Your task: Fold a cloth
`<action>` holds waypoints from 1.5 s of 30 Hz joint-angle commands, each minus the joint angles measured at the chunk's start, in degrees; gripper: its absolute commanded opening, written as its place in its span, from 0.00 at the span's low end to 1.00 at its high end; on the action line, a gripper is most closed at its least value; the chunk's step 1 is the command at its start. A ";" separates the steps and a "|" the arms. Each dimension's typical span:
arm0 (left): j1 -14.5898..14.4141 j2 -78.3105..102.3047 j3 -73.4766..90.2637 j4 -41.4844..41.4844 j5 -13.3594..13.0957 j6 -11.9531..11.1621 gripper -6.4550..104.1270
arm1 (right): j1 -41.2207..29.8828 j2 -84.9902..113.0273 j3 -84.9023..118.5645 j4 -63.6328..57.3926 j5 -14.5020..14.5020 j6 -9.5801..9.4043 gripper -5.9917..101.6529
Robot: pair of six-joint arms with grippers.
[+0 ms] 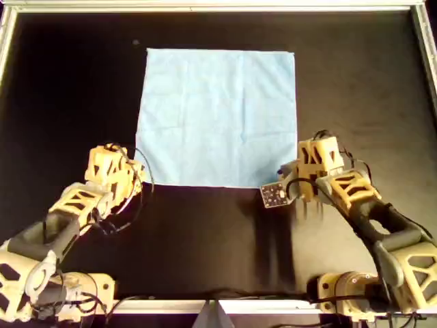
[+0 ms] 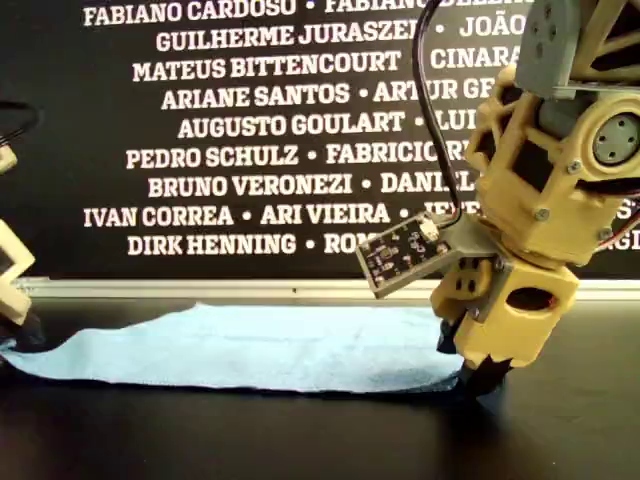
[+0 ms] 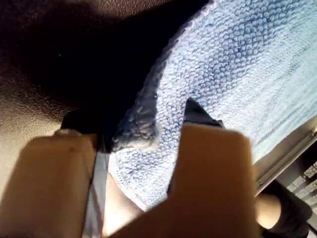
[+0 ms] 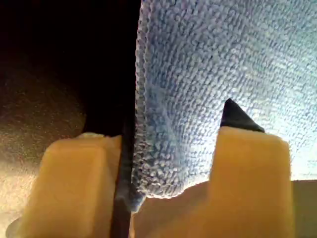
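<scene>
Two grippers are working the near corners of the cloth (image 1: 218, 116), which is lying flat on the black table (image 1: 68, 89), spread toward the far edge in the overhead view. You are holding the corner at that view's lower left with the left gripper (image 1: 131, 179); its wrist view is showing fabric bunching between the two fingers (image 3: 213, 163), so it is pinching cloth. The right gripper (image 1: 295, 179) is sitting on the corner at the overhead view's lower right, its fingers (image 4: 250, 168) straddling the hem with fabric between them, apparently closing on it. You are dealing with thin, soft, light material that is going to sag and drape rather than keep shape. You are gripping in sensible places; keeping both corners level is probably going to matter when lifting.
</scene>
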 commanded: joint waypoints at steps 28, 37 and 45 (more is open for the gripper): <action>-1.32 19.42 9.32 0.09 -0.44 0.70 0.05 | -0.62 7.91 1.76 -1.93 0.09 0.00 0.05; -5.19 30.59 18.11 0.09 -0.44 0.70 0.05 | -0.44 19.95 12.30 -1.93 -0.26 0.00 0.05; -5.71 31.55 16.70 -0.18 -1.14 0.88 0.05 | -0.53 23.03 10.20 -2.11 0.53 -0.09 0.05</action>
